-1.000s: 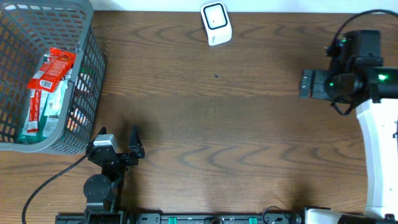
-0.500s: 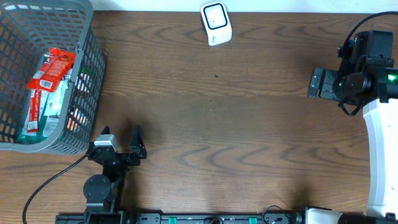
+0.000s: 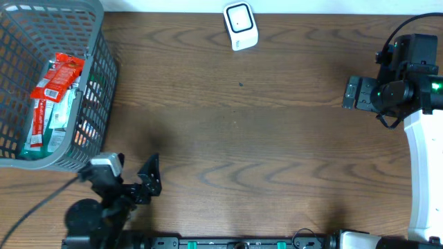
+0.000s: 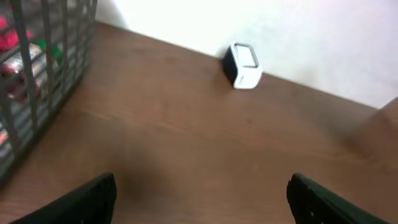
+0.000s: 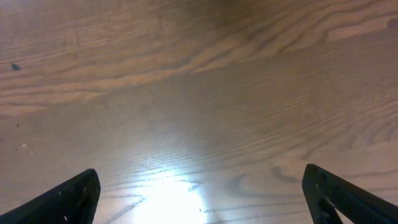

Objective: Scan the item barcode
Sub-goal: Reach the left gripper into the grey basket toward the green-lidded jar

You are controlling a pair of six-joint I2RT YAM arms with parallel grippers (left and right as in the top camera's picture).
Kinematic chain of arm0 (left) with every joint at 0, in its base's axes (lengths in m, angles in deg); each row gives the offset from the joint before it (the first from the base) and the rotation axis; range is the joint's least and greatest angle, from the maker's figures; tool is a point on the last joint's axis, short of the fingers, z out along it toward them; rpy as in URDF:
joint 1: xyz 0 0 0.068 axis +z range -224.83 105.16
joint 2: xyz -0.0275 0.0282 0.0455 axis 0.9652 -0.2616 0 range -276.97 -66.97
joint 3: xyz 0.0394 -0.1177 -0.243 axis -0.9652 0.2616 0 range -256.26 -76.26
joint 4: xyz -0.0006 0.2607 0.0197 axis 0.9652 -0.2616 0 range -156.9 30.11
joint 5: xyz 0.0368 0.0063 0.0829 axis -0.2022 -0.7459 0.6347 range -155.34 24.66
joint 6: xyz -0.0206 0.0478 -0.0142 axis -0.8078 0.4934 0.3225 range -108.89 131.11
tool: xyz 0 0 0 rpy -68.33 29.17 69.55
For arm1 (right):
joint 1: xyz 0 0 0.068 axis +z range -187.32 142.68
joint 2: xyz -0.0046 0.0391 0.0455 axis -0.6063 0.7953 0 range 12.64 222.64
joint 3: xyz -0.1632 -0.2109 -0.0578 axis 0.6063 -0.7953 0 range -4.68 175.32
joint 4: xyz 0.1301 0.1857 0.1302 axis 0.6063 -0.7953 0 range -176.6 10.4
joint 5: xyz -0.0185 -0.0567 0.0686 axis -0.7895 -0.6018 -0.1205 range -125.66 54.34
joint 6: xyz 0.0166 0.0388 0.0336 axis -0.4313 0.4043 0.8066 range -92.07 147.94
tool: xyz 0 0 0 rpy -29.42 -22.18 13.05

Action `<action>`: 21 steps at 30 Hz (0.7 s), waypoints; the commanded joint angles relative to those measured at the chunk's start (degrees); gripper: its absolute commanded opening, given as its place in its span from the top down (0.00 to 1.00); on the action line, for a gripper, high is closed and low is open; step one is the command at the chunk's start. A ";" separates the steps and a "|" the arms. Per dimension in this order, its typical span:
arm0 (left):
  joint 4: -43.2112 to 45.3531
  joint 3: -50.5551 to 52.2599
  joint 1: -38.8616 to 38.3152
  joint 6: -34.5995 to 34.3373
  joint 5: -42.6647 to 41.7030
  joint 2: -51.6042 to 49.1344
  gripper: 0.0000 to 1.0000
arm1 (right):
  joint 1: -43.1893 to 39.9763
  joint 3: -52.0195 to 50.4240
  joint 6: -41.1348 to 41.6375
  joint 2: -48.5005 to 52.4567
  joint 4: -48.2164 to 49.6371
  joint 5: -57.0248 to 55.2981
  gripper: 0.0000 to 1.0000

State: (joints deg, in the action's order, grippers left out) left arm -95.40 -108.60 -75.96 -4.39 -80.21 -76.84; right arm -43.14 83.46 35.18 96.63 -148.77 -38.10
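Grey basket [image 3: 104, 83] half hides red packets [image 3: 59, 75]; left hand [image 4: 199, 202], right hand [image 5: 202, 196] spread wide.

The white scanner [image 3: 240, 25] stands at the far edge of my tabletop [image 3: 263, 138]. A red packet [image 3: 59, 76] lies on other packets in the grey basket [image 3: 99, 117].

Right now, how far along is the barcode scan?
Done: nothing visible. The red packet and others lie in the gray basket. In hand: nothing; left gripper and right gripper are open and empty over the wooden table. Left: pick an item, show its barcode to the white scanner at the far edge.
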 commanded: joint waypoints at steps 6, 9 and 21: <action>-23.26 -40.17 0.31 2.43 2.62 -32.22 0.12 | -0.09 0.63 0.85 -0.07 0.13 -0.70 0.01; -36.54 -58.90 0.31 5.75 8.41 -46.18 0.12 | -0.09 0.63 0.87 -0.07 0.13 -0.70 0.01; -51.36 -102.75 0.55 23.76 16.41 -79.76 0.04 | -0.09 0.63 0.87 -0.07 0.13 -0.70 0.01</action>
State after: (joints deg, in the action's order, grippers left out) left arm -147.40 -208.60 -75.96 12.15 -68.23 -155.24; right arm -43.14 83.51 35.18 96.63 -148.75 -38.27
